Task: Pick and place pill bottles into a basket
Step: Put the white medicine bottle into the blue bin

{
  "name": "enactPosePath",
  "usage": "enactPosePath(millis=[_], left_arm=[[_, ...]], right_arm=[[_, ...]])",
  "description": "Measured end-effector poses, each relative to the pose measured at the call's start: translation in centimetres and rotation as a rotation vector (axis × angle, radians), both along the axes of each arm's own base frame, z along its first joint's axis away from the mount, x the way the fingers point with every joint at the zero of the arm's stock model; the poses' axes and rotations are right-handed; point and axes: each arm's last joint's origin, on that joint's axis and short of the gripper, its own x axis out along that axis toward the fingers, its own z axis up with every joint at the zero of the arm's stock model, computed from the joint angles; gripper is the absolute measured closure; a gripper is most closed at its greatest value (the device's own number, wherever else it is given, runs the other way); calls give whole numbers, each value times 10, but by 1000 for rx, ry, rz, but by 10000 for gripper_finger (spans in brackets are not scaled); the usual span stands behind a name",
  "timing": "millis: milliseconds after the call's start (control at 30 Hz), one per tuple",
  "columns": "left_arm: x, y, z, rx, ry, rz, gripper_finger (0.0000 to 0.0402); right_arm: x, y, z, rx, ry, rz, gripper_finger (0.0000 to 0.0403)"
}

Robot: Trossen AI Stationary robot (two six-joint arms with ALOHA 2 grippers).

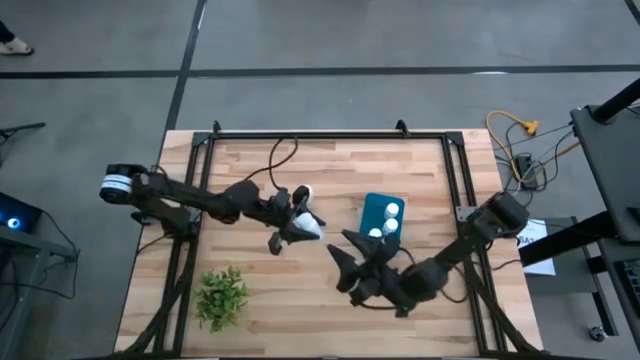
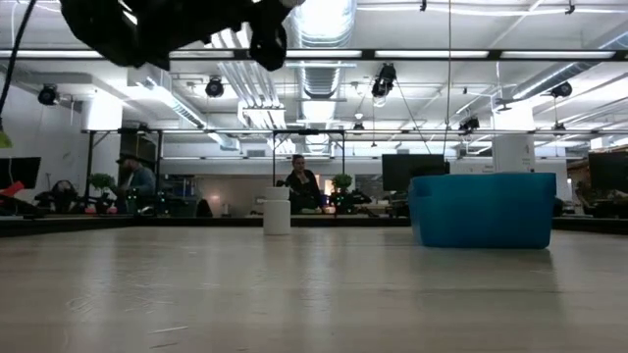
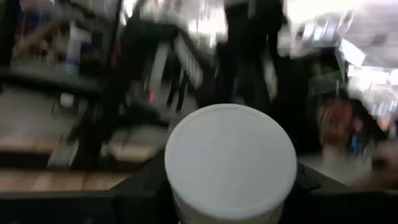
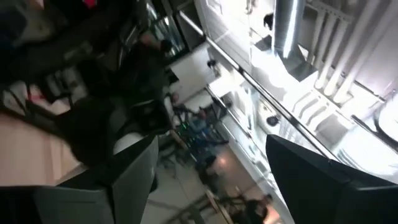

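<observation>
1. Three white caps show inside the teal basket (image 1: 381,218), right of centre in the high view, so some pill bottles (image 1: 391,211) are already in it.
2. One more pill bottle (image 3: 231,163) fills the lower middle of the left wrist view, cap towards the camera, seated between dark fingers (image 3: 134,196); the left gripper (image 1: 300,222) has closed on it.
3. In the high view that gripper sits just left of centre, well left of the basket, with white showing at its tip.
4. Another bottle (image 2: 277,211) stands upright on the table (image 1: 250,270), left of centre in the low view, with the basket at the right of that frame; in the high view its white cap shows just above the held one.
5. Handling, as a judgement: the bottles look light, rigid and smooth-walled, so they should neither dent nor weigh on the arm, but could slip or roll; a hold across the body below the cap seems safest.
6. The right gripper (image 1: 343,258) hangs lower centre in the high view, just beside the basket's lower-left corner, its fingers (image 4: 134,174) spread wide and holding nothing.
7. A green leafy plant (image 1: 221,296) lies at lower left, apart from all this.
8. People sit in the room beyond the table, in the low view.
</observation>
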Motion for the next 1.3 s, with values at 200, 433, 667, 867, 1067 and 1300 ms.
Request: enactPosePath(millis=[200, 433, 667, 867, 1067, 1300], left_arm=[[-15, 0, 18, 150, 194, 7, 250], [-31, 0, 29, 212, 409, -12, 251], [-29, -1, 33, 280, 667, -65, 251], [-10, -8, 39, 381, 792, -135, 251], [13, -23, 42, 472, 868, -223, 251], [39, -36, 43, 528, 933, -276, 251]], right_arm=[[-10, 3, 4, 3, 102, 42, 117], [-23, -8, 9, 147, 250, 312, 122], [-34, -27, 23, 191, 348, 471, 133], [-28, -34, 23, 189, 390, 554, 131], [-22, -42, 11, 231, 495, 625, 133], [-23, -42, 7, 242, 536, 648, 132]])
